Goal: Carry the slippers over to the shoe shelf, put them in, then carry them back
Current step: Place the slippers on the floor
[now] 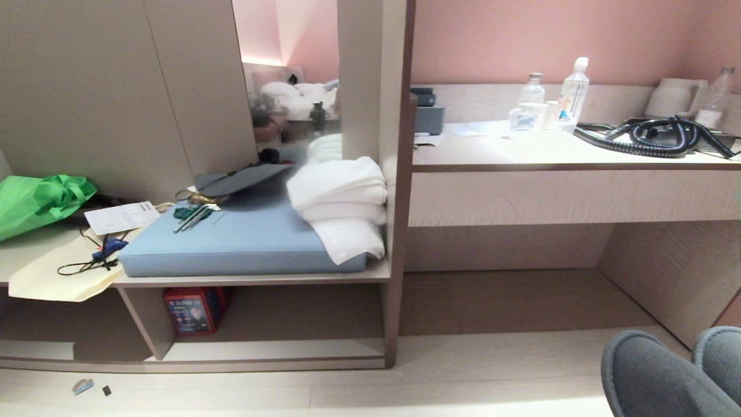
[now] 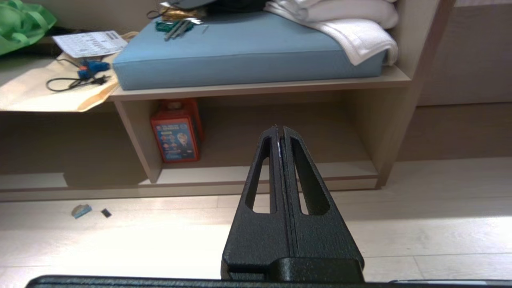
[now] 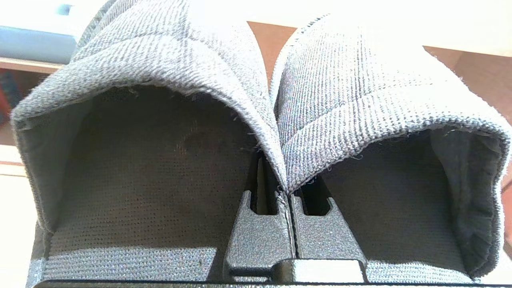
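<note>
Gripping the 2 slippers [image 3: 256, 104] by their touching inner walls, the right gripper [image 3: 291, 192] has its fingers clamped shut on them, clear of the floor. Left gripper [image 2: 280, 130] is closed on nothing. Judged progress: carrying underway; the shoe shelf [image 1: 278, 350] holds no slippers, so insertion and return remain.

— What sort of place is this?
— A hotel-style bedroom. A tall mirror [image 1: 289, 87] reflects a bed with white pillows.
— What else shows it?
— Folded white towels [image 1: 341, 200] lie on a pale blue bench cushion [image 1: 243, 243], and plastic water bottles [image 1: 573, 92] and a black coiled hairdryer cord [image 1: 660, 136] sit on the long pale wood-grain desk [image 1: 550, 153] against pink walls.
</note>
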### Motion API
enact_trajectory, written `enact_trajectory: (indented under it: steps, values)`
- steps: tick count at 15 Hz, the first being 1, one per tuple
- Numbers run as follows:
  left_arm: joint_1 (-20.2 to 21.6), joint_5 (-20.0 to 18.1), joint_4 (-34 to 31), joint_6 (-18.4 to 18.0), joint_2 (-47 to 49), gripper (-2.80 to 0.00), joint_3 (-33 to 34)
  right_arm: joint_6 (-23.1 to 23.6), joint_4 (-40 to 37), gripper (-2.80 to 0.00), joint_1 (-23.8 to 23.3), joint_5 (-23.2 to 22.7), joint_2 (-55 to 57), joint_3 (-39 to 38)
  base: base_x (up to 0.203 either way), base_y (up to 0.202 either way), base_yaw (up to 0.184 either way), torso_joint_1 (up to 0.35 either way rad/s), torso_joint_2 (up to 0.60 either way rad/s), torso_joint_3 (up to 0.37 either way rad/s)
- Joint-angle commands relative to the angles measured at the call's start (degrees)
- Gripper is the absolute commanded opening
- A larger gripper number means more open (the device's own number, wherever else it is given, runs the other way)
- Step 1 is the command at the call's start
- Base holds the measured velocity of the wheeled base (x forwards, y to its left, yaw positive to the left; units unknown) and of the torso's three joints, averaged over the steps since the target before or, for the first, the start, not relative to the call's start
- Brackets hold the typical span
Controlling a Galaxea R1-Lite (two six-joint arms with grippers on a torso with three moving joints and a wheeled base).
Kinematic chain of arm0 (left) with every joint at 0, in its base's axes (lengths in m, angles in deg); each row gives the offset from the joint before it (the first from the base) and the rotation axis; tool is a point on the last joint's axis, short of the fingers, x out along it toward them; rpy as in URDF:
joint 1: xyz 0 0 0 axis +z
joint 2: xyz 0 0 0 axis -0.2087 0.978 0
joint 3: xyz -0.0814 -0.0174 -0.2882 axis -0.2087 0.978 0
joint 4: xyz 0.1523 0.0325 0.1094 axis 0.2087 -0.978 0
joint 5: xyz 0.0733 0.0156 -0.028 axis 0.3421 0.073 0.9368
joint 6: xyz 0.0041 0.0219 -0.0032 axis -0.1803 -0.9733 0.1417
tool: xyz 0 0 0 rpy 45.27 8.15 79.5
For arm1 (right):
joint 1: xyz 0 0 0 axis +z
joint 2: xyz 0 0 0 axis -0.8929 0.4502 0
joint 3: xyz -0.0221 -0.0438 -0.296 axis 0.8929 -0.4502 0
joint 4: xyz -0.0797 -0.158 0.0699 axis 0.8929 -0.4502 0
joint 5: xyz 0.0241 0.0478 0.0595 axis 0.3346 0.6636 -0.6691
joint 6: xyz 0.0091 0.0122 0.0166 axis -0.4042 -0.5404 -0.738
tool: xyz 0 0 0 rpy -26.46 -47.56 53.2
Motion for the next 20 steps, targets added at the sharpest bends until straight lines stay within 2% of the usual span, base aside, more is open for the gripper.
enact_trajectory:
  steps: [1, 20]
  values:
    - [0.0, 0.0, 0.0, 0.0, 0.0, -2.8, 0.0, 0.1, 0.0, -2.8, 0.0, 0.0, 0.0, 0.0, 0.0, -0.197, 0.004, 0.005, 0.0, 0.002]
    - [0.0, 0.0, 0.0, -0.2, 0.0, -2.8, 0.0, 0.2, 0.0, -2.8, 0.0, 0.0, 0.1, 0.0, 0.0, -0.196, 0.001, 0.002, 0.0, 0.003]
